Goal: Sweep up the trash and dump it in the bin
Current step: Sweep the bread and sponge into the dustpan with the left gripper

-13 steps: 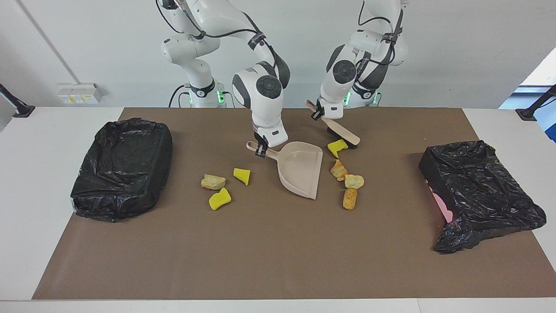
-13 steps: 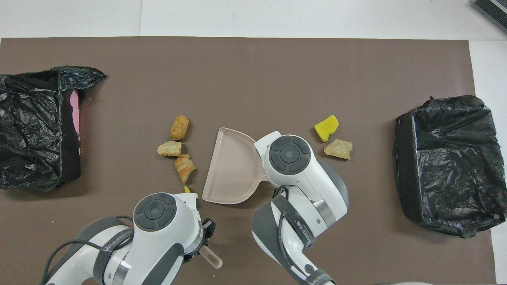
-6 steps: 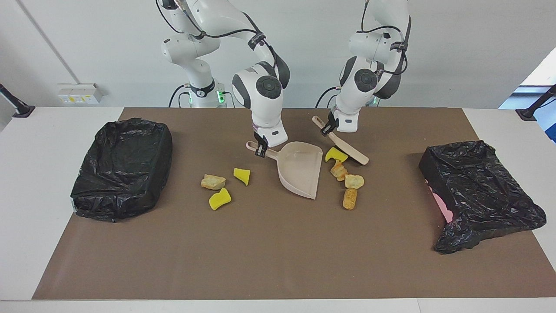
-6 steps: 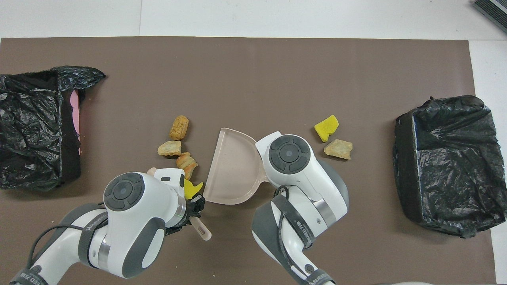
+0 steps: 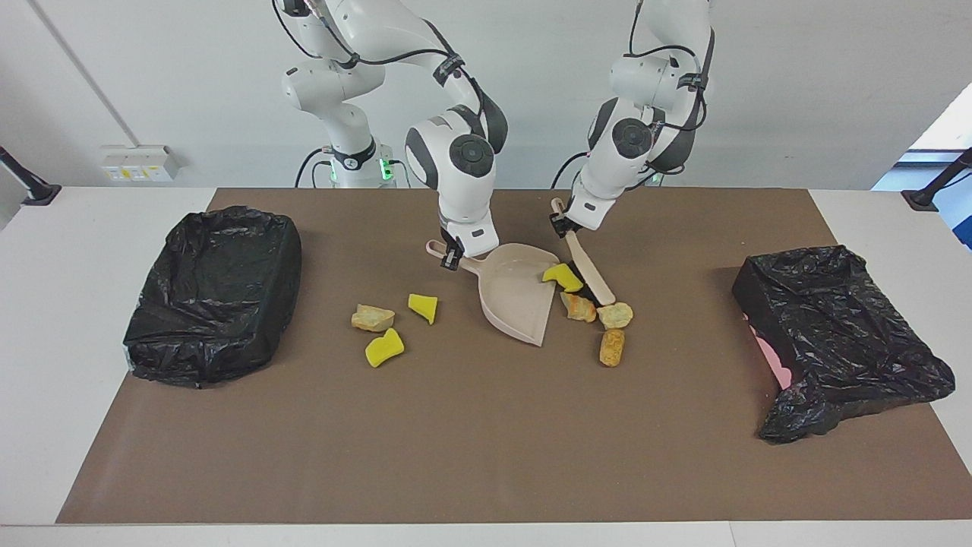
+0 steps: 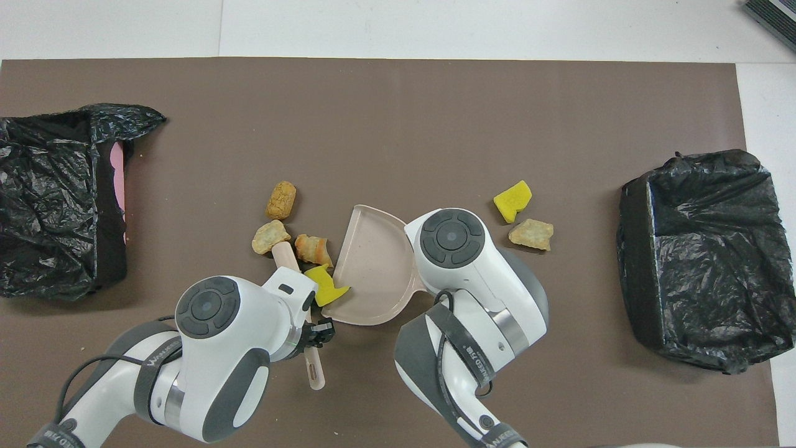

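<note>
Swung round since a moment ago, the brush point(image 5: 585, 267) now shoves a yellow sponge piece point(image 5: 562, 276) onto the dustpan's point(image 5: 516, 300) lip, and the pan has turned a little. Black-lined bins point(image 5: 216, 292) sit at each end of the bench point(image 5: 99, 486). Right claw point(image 5: 449, 260) clamps the dustpan handle; left claw point(image 5: 560, 221) is closed on the brush handle. Three bread lumps point(image 5: 612, 346) lie beside the brush, three more trash chunks point(image 5: 383, 347) toward the right arm's end.
</note>
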`<state>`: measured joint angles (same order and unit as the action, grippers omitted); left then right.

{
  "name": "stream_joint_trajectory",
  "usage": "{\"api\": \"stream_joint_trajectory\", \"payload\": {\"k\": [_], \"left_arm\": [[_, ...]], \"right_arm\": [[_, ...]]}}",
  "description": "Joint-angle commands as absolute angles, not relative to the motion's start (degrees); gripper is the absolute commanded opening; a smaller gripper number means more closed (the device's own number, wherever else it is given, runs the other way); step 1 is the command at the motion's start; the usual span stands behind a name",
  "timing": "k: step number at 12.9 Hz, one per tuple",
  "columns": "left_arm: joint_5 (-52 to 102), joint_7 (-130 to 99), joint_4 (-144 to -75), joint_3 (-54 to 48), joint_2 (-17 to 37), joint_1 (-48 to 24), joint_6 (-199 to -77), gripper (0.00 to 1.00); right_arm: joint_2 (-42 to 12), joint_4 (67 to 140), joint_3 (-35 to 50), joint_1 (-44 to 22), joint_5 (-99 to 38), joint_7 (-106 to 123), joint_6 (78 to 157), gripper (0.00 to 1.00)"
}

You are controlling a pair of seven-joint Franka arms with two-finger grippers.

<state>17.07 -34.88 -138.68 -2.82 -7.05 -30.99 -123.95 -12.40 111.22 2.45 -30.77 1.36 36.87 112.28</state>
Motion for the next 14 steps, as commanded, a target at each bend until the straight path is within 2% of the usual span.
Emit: {"api": "stream_joint_trajectory", "payload": {"k": [1, 5, 8, 11, 14], "left_arm": [[17.8, -28.1, -137.0, -2.6, -6.2, -34.4, -124.5, 0.0], [18.0, -24.1, -132.8, -2.7, -5.3, -35.8, -123.0, 0.0], [17.8, -20.5, -127.1, -1.8, -5.7, -34.4, -113.2, 0.0], [13.1, -15.4, -123.8, -1.5, -5.3, -27.4, -110.5, 0.0], [5.5, -13.9, -123.4, -1.5, -4.1, -21.1, -112.0, 0.0]], "right_arm": [[-11.9, 111.3, 2.8, -30.7, 1.3, 35.8, 111.3, 0.0], [-11.8, 111.3, 2.8, -30.8, 1.3, 35.5, 111.3, 0.0], [-11.8, 111.3, 2.8, -30.8, 1.3, 35.5, 111.3, 0.0], [-11.8, 111.3, 2.8, -30.8, 1.3, 35.2, 111.3, 0.0], [-11.6, 111.3, 2.9, -30.8, 1.2, 34.7, 110.2, 0.0]]}}
